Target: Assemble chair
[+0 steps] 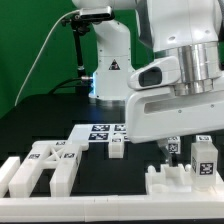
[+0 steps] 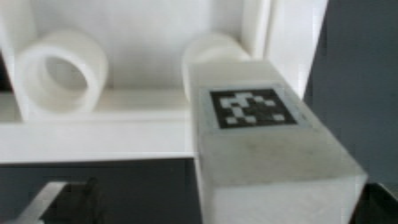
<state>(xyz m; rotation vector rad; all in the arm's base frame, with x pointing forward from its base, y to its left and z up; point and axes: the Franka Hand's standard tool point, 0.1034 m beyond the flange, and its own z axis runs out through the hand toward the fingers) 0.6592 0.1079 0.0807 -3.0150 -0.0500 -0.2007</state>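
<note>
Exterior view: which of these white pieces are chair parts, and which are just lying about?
Chair parts: ladder-like frame; small tagged cube; tall tagged block; notched piece beneath that block.
Not chair parts: marker board; border rail; robot base.

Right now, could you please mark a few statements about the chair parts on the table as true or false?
The ladder-like frame lies at the exterior view's left. True.
The tabletop is white. False: the table is black.
A small tagged block stands apart from that frame. True.
The part nearest the wrist camera is unmarked. False: the bar carries a black-and-white tag.
</note>
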